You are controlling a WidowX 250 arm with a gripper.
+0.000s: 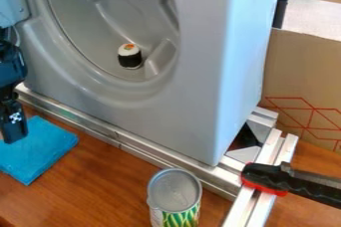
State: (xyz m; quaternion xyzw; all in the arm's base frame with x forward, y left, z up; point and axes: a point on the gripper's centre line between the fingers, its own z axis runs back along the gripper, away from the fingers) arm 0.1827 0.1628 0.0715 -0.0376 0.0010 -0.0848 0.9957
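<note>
At the left edge the black gripper (12,134) hangs down over a folded blue cloth (41,149) on the wooden table; whether it touches the cloth I cannot tell. Inside the round recess of the grey machine front stands a toy sushi roll (130,56), white on top with an orange spot and a dark band around it. A can (174,198) with a silvery top and a green and white side stands upright near the bottom edge, right of the cloth.
The grey machine front (200,96) rises behind a metal rail (116,135) that crosses the table (100,186). A clamp (293,181) with black and red parts grips the frame at right. A cardboard panel (303,71) stands behind it.
</note>
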